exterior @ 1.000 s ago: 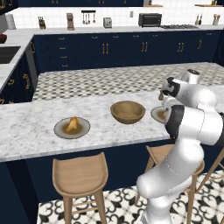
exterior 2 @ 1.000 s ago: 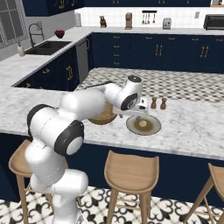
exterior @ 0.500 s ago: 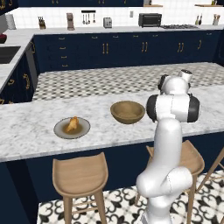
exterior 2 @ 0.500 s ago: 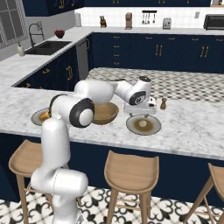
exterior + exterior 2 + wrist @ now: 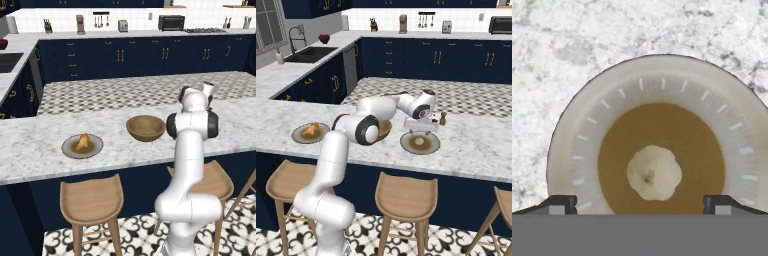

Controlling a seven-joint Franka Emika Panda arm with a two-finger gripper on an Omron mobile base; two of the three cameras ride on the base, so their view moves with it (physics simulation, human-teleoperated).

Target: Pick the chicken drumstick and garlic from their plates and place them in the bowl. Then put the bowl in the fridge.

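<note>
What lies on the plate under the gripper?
The garlic lies on the brown centre of the plate, below the open gripper. The plate's near rim is hidden.

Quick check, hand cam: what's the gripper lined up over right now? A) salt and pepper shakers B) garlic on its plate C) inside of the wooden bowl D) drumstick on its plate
B: in the hand view the garlic sits at the brown centre of its plate, between the spread fingertips of the open gripper, and is not yet gripped.
</note>
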